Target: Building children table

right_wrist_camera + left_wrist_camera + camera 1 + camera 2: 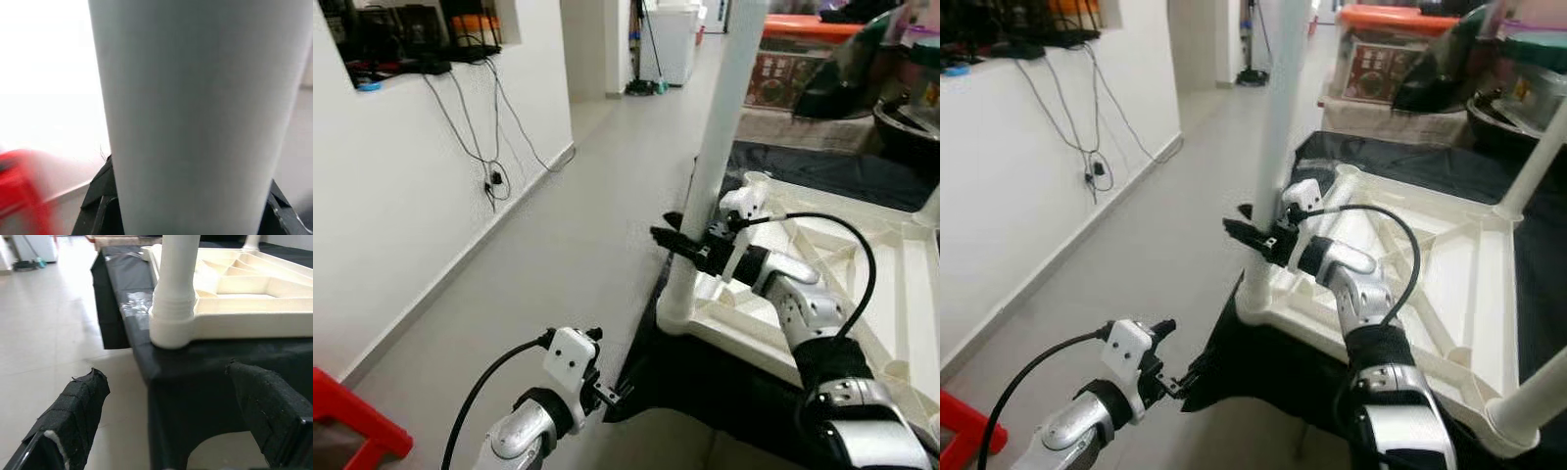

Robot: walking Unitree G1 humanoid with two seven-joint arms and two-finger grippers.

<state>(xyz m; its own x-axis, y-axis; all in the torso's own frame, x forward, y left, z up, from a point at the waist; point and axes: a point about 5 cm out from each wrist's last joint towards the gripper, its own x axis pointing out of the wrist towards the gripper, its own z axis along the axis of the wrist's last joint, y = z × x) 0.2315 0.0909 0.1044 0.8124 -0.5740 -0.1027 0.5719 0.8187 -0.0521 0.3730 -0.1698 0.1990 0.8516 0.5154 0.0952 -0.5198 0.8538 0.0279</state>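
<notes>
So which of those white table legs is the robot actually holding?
The near-left corner leg, standing upright in its socket. The right end effector is clamped around it; the other legs stand untouched at the far and near right corners.

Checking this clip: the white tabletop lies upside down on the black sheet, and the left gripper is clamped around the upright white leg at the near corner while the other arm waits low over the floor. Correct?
Not quite: the right gripper, not the left, is clamped around the upright white leg, as the right eye view shows. The left gripper waits low over the floor, fingers open. The white tabletop does lie upside down on the black sheet.
</notes>
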